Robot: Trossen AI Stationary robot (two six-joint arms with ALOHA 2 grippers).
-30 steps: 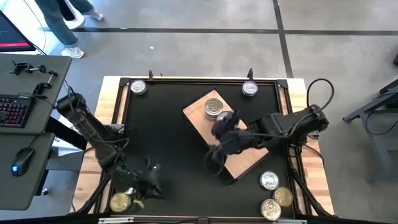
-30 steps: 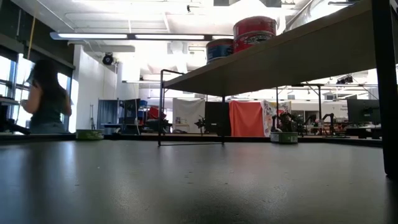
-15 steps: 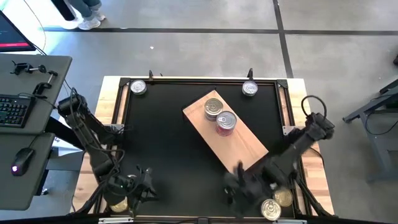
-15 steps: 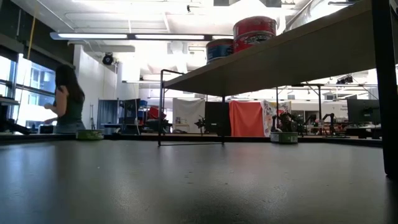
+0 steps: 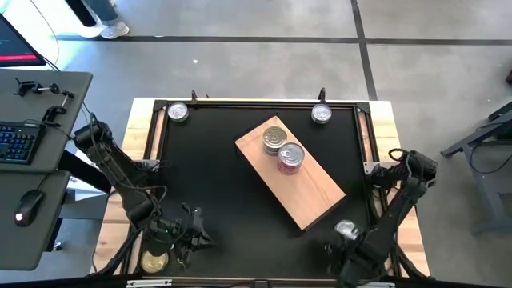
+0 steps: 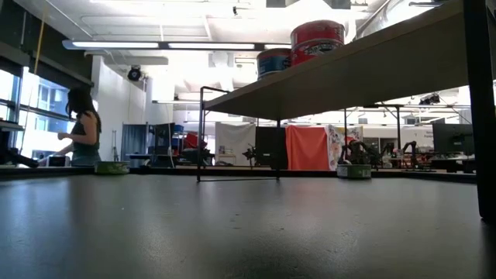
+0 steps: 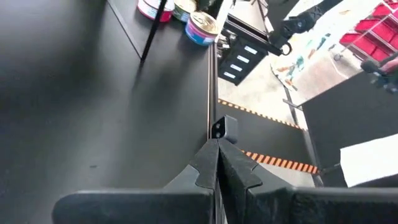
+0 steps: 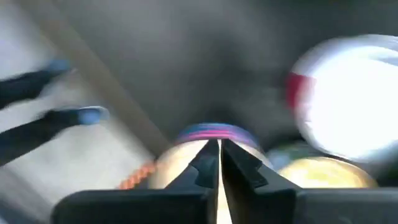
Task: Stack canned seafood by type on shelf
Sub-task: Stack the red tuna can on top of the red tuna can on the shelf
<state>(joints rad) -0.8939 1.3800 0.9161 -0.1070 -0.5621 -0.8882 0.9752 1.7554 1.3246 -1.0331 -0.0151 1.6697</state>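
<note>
The wooden shelf (image 5: 308, 188) lies slantwise in the table's middle. Two cans stand on it, a silver-lidded one (image 5: 274, 138) and a red-sided one (image 5: 290, 157). My right gripper (image 5: 346, 258) is at the near right corner, pointing down, shut (image 8: 219, 155) over a can with a blue-and-pink side (image 8: 208, 133). A red-labelled can (image 8: 348, 93) and a gold-lidded can (image 8: 323, 171) sit beside it. My left gripper (image 5: 192, 237) hangs shut (image 7: 217, 163) and holds nothing, near the near left corner beside a gold can (image 5: 154, 262). My right gripper's shut fingers point down at the lid of the blue-and-pink can (image 8: 186, 149). The wrist view is blurred, and I cannot tell whether they touch it.
Single cans stand at the far left corner (image 5: 178, 112) and far right corner (image 5: 322, 114). A silver can (image 5: 346, 231) shows just beyond my right gripper. In the low view the shelf's underside (image 6: 349, 74) spans the top right.
My right gripper has swung from over the shelf toward the table's near right corner, sinking and tipping to point down over the cans there. The red-sided can it covered now shows standing on the shelf.
</note>
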